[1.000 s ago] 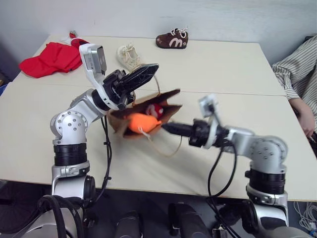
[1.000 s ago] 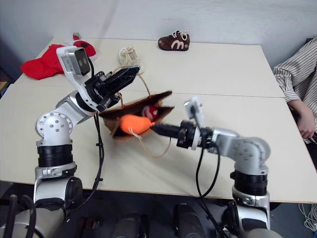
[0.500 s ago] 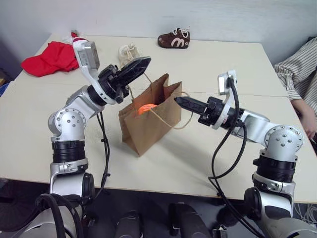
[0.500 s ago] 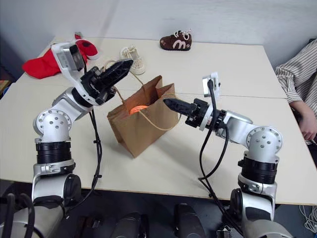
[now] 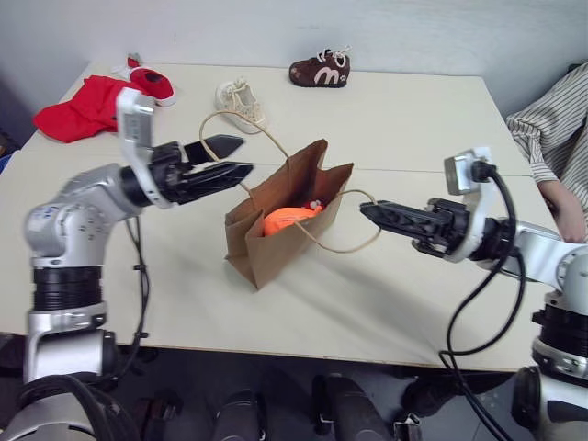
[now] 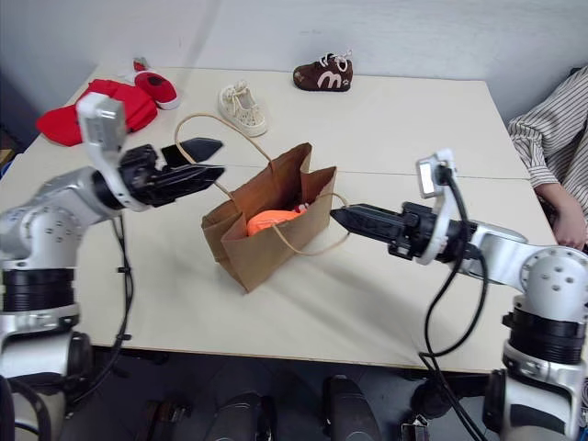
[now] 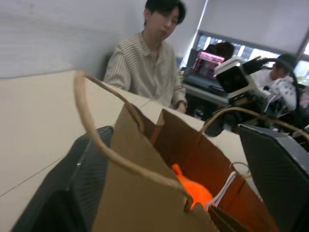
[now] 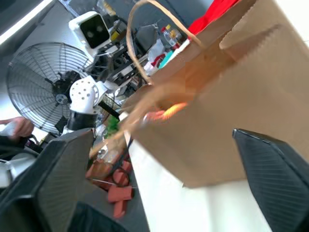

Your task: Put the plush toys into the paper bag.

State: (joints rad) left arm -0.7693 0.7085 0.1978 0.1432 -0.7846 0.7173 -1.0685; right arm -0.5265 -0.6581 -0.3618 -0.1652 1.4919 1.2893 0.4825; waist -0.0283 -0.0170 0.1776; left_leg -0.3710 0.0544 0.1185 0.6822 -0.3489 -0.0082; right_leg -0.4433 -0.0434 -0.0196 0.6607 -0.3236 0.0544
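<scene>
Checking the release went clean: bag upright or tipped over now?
Upright. The paper bag stands on its flat base on the table, mouth open upward, orange plush toy inside. Both handle cords still arch right by my open gripper fingers.

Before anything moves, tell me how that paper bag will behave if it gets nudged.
The paper bag looks light and thin-walled, so it would likely slide or tip. It stands upright, with the orange plush toy adding little weight. Its creased top edge and looped cord handles suggest it crumples easily.
</scene>
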